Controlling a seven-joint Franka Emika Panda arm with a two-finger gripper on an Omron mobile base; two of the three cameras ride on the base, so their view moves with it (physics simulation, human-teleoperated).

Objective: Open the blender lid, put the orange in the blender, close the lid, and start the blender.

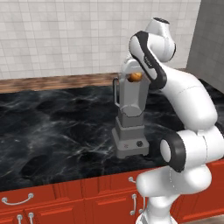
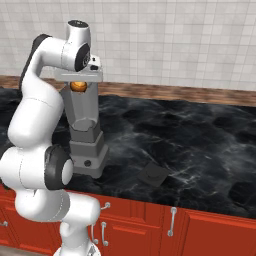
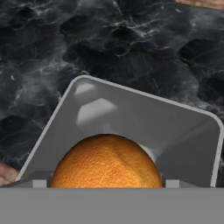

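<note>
We hold the orange (image 3: 107, 162) in the closed gripper (image 2: 80, 85) directly over the open blender (image 1: 130, 118); the blender lid (image 2: 153, 174) lies aside on the counter (image 2: 200, 140), clearing the jar mouth.

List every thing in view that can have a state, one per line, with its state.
blender: upright on the counter, jar top open, lid off.
blender lid: lying flat on the counter, apart from the blender.
orange: held at the jar's open top, not yet dropped in.
gripper: shut on the orange, at the top of the jar.
</note>
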